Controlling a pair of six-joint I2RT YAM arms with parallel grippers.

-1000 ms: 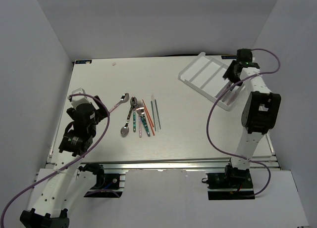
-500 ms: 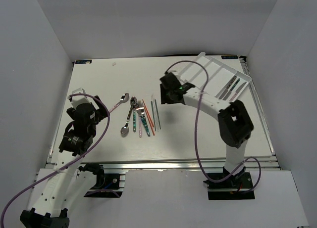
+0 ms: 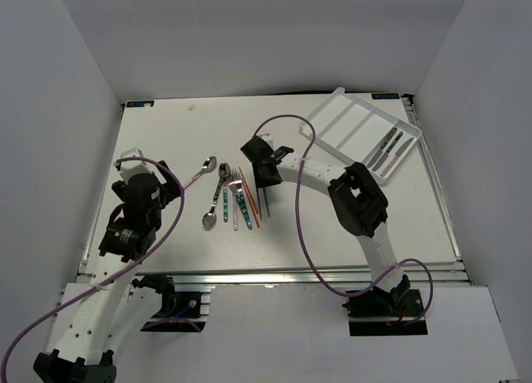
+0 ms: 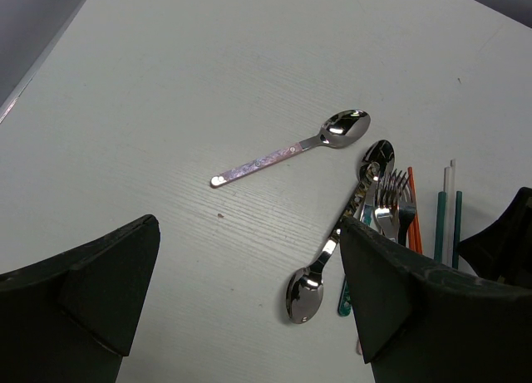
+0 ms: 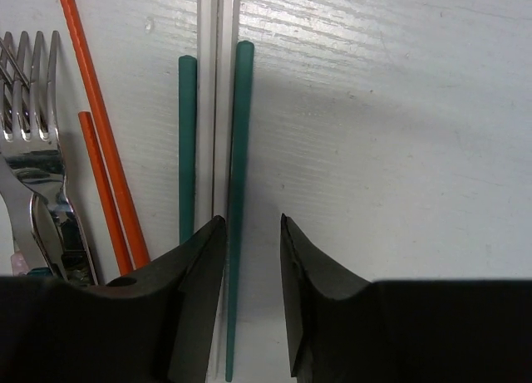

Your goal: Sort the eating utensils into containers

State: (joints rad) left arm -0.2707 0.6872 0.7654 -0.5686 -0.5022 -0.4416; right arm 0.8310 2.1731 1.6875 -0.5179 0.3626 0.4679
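while the right gripper [image 5: 251, 225] straddles one of two green chopsticks [image 5: 241, 109] (jaws apart), the left gripper [image 4: 248, 229] gapes wide.

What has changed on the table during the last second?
The right gripper swung left from the tray to the pile; its open jaws now straddle a green chopstick. Nothing taken yet. The left gripper, pile and three utensils in the tray stayed.

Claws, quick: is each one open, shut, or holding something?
Left claw: wide open, empty.
Right claw: partly open, straddling a teal chopstick, not clamped on it.
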